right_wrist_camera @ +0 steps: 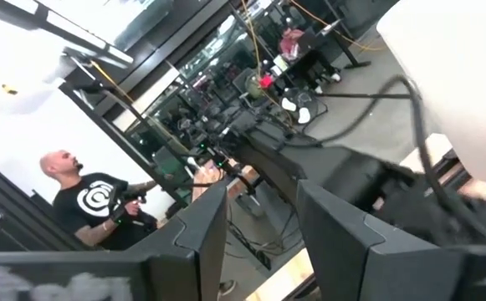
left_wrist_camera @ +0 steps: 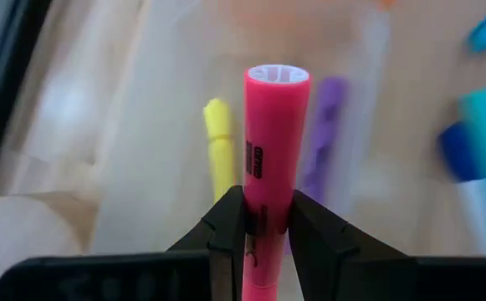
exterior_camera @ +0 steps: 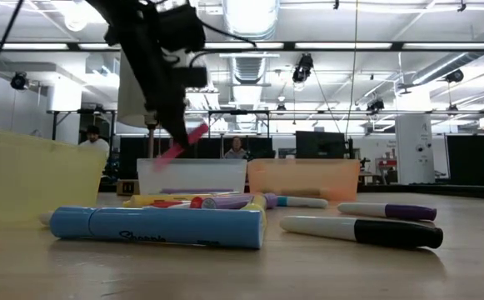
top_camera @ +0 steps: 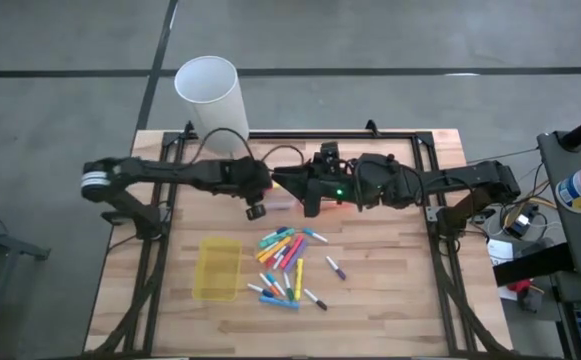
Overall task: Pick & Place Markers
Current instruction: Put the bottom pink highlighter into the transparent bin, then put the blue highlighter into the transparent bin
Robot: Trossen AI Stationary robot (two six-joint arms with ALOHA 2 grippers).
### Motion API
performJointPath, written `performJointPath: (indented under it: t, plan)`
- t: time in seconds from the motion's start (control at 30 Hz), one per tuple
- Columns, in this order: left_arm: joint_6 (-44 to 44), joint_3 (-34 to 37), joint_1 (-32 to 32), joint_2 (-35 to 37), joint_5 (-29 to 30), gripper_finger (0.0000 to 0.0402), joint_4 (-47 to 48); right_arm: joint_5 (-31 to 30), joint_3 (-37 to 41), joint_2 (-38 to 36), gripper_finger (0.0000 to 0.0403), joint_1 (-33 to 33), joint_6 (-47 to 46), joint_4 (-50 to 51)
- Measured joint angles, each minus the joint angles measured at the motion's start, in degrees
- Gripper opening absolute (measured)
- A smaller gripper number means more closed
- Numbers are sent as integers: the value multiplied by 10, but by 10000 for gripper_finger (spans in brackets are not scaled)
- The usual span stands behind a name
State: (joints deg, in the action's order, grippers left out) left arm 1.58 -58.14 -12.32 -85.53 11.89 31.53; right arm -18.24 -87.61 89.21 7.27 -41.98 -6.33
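Note:
My left gripper (left_wrist_camera: 266, 201) is shut on a pink marker (left_wrist_camera: 274, 125) and hangs over the table's middle (top_camera: 255, 210), just above a clear tray (exterior_camera: 192, 177). Under it lie a yellow marker (left_wrist_camera: 219, 146) and a purple one (left_wrist_camera: 326, 125). Several loose markers (top_camera: 285, 262) of mixed colours lie flat on the wood nearer the front edge; a blue one (exterior_camera: 154, 227) is nearest the low camera. My right gripper (right_wrist_camera: 259, 196) stands open and level, high over the table's middle (top_camera: 308, 195), with nothing between its fingers. My left gripper pinches the pink marker's barrel (left_wrist_camera: 268, 188) between its two fingers. The marker runs across the fingers, and its flat end (left_wrist_camera: 276, 75) sticks out past them. The fingers slant down from above. The marker (exterior_camera: 183, 143) hangs tilted, clear of the tray and the table.
A yellow tray (top_camera: 217, 268) sits left of the marker pile, and an orange tray (exterior_camera: 304, 177) stands beside the clear one under my right arm. A tall white cylinder (top_camera: 210, 95) stands at the far edge. People show in the room beyond (right_wrist_camera: 88, 201).

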Motion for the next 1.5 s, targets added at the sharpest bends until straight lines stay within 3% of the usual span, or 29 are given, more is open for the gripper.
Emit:
performJointPath:
  t: [0.17,0.43,0.7,0.9,1.07,1.37,1.5]
  plan:
    - [43,-3,-1,-33,82,72,-1,1,0,0,137,0,0,-1]
    - [35,-3,0,-38,73,78,-4,1,0,0,135,-1,3,0]
    - [26,-4,-2,-26,43,114,4,1,0,0,134,-4,7,0]
    - [23,-5,-3,-26,87,136,-14,1,0,3,129,-4,7,2]
    - [-11,-24,-1,-5,90,138,33,4,1,3,128,-3,7,29]
    - [-166,-56,4,105,-33,138,91,33,2,4,127,9,-64,210]
    - [-203,-56,5,167,-84,138,88,34,3,11,127,21,-47,243]
